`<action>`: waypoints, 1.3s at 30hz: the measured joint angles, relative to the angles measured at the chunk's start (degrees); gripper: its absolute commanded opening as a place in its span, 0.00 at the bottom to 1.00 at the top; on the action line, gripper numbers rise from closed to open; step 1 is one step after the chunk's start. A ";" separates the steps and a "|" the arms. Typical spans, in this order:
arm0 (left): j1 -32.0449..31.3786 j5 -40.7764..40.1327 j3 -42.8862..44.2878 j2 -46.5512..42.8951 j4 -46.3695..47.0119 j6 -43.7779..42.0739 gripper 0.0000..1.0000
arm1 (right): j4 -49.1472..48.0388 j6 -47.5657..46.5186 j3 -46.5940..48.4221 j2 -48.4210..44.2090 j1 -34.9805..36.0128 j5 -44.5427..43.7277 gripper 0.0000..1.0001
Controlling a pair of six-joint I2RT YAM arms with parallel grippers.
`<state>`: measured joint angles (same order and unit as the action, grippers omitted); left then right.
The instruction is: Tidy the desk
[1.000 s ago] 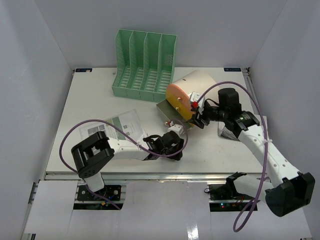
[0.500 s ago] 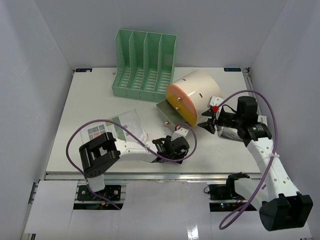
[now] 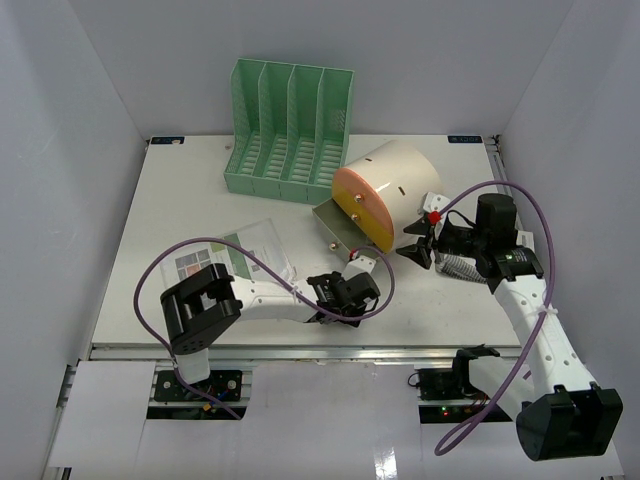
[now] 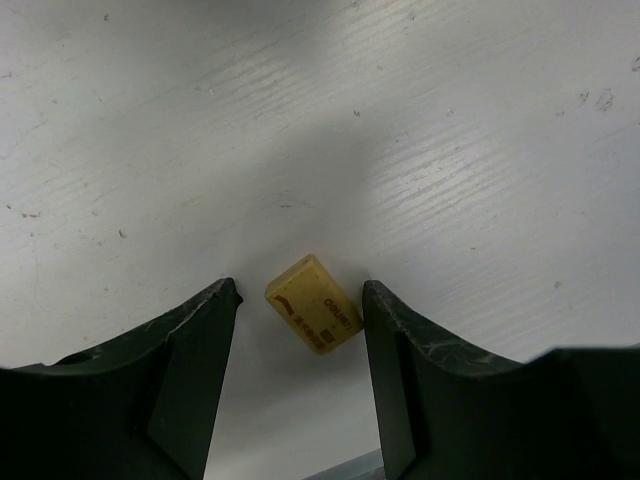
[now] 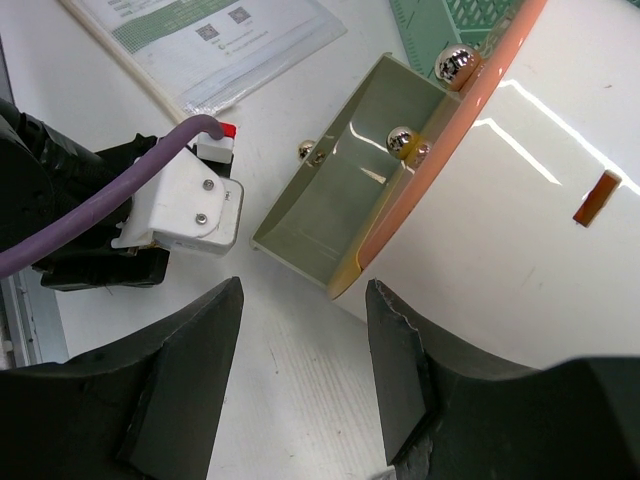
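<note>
The desk (image 3: 170, 200) is a white tabletop with a metal rail along its front. My left gripper (image 3: 345, 297) hangs low over its front middle and is open. In the left wrist view a small yellow eraser (image 4: 313, 304) lies flat on the desk (image 4: 450, 150) between the two dark fingers, close to the right one; the left gripper (image 4: 300, 300) is not closed on it. The eraser is hidden in the top view. My right gripper (image 3: 418, 250) is open and empty, just right of the drawer box. In the right wrist view, this right gripper (image 5: 303, 300) has only bare desk (image 5: 300, 400) between its fingers.
A cream cylindrical drawer box (image 3: 390, 180) with an orange face lies on its side, its olive drawer (image 5: 335, 200) pulled open. A green slotted file rack (image 3: 290, 130) stands behind it. A bagged printed booklet (image 3: 240, 252) lies front left. A grey ribbed object (image 3: 458, 266) sits under my right arm.
My right gripper has drawn back to the right, away from the orange face of the drawer box. The left gripper has barely moved along the front edge.
</note>
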<state>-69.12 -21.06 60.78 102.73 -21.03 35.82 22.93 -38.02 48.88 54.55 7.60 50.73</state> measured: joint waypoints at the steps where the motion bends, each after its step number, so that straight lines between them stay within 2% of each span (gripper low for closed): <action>1: 0.00 -0.04 0.21 0.13 -0.21 -0.05 0.59 | 0.00 0.02 -0.04 0.04 -0.08 0.05 0.59; 5: 0.00 -0.01 0.73 0.39 -0.88 -0.08 0.49 | -0.31 0.07 -0.04 0.11 -0.29 0.18 0.59; 9: 0.06 0.00 0.82 0.48 -1.04 0.04 0.32 | -0.38 0.09 -0.04 0.11 -0.71 0.49 0.59; 13: 0.14 0.03 0.61 0.28 -0.94 0.36 0.07 | -0.41 0.09 -0.04 0.11 -1.04 0.69 0.59; 19: 0.12 1.49 -2.96 -3.35 -0.10 1.47 0.05 | -0.41 0.09 -0.09 -0.06 -2.04 1.15 0.59; 24: 1.15 4.92 -7.40 -11.90 0.61 2.63 0.05 | -0.47 0.11 -0.98 -0.65 -2.90 1.96 0.59; 29: 10.85 12.04 -10.63 -24.82 8.55 4.90 0.05 | -0.46 0.11 -1.12 -1.02 -3.82 2.21 0.59; 32: 17.76 16.37 -10.91 -28.13 14.30 6.74 0.05 | -0.70 0.13 -1.67 -1.64 -4.28 2.35 0.59; 35: 22.00 21.12 -9.73 -26.57 18.67 8.72 0.06 | -0.71 0.17 -2.10 -1.80 -4.72 2.43 0.59; 39: 25.33 25.85 -5.98 -19.24 22.47 11.26 0.07 | -0.75 0.29 -2.24 -1.90 -5.44 2.59 0.59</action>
<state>-43.80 4.79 54.80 83.49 1.44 47.08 22.18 -37.72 46.64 52.65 2.16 53.32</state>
